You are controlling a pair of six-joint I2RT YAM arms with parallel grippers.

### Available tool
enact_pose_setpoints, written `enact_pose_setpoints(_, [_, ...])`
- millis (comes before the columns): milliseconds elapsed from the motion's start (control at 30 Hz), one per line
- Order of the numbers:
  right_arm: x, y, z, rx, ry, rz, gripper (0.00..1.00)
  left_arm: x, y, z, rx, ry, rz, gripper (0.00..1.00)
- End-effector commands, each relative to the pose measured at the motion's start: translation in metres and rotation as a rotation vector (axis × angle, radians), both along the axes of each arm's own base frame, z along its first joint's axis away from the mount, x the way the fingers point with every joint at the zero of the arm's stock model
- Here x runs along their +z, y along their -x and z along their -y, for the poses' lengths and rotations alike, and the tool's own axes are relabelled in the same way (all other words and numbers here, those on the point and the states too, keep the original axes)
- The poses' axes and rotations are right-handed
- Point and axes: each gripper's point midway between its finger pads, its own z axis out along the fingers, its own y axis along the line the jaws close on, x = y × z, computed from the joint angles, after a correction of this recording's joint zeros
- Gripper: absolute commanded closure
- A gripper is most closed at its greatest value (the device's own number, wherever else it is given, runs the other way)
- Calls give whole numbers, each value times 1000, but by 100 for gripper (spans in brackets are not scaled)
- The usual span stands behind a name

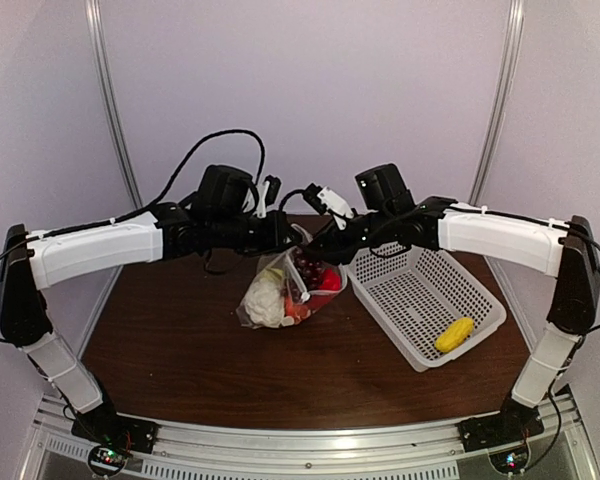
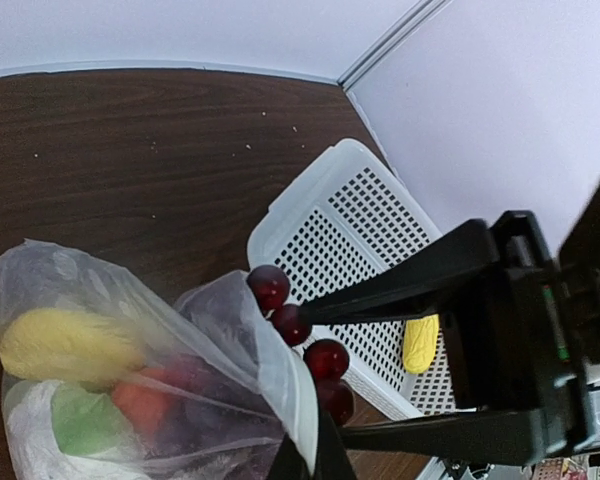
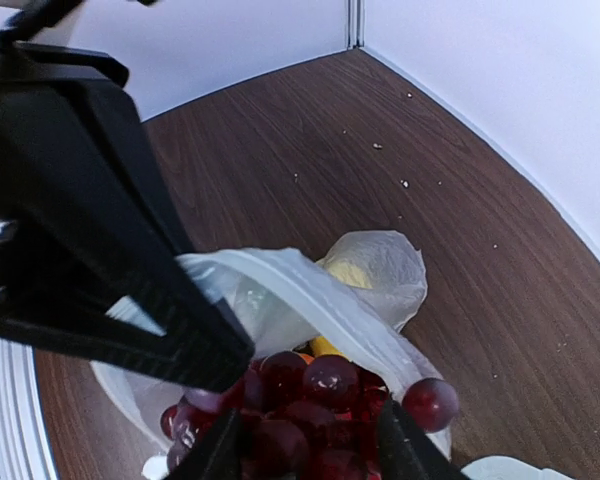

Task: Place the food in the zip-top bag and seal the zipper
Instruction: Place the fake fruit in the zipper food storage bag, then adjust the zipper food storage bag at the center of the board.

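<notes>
The zip-top bag hangs over the table, its mouth held up. My left gripper is shut on the bag's mouth edge, where the pale zipper runs. Through the plastic I see white cauliflower, a yellow piece and red food. The dark red grape bunch sits at the bag's mouth, with some grapes over the rim. My right gripper is open, one finger on each side of the bunch. One yellow piece lies in the basket.
The white mesh basket stands right of the bag, close under the right arm. In the left wrist view the right gripper's black fingers cross over the basket's corner. Walls close the table at the back and sides.
</notes>
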Motion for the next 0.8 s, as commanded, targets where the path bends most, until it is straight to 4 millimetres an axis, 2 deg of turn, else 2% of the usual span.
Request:
enact_pose_setpoints(0, [66, 25, 21, 11, -70, 103, 44, 43, -1, -3, 12, 98, 97, 100])
enact_pose_setpoints(67, [74, 27, 37, -24, -66, 142, 37, 44, -2, -6, 17, 103, 101, 100])
enact_pose_setpoints(133, [70, 23, 52, -66, -45, 159, 35, 46, -3, -8, 20, 104, 107, 100])
enact_pose_setpoints(233, [41, 11, 68, -130, 41, 120, 37, 51, -3, -12, 27, 111, 117, 100])
enact_pose_setpoints(300, [19, 14, 69, -106, 82, 53, 39, 54, -3, -13, 29, 113, 120, 100])
enact_pose_setpoints(367, [-1, 26, 67, -57, 107, -15, 39, 56, -2, -15, 30, 115, 124, 100])
enact_pose_setpoints(433, [-14, 34, 66, -28, 108, -60, 36, 58, -1, -16, 30, 118, 126, 100])
enact_pose_setpoints(567, [-33, 32, 66, -32, 132, -78, 33, 61, 1, -20, 37, 117, 135, 100])
enact_pose_setpoints(667, [-46, 25, 60, -31, 157, -99, 39, 61, 1, -23, 43, 115, 137, 100])
enact_pose_setpoints(767, [-50, 13, 55, -54, 138, -108, 54, 60, 3, -25, 44, 112, 136, 100])
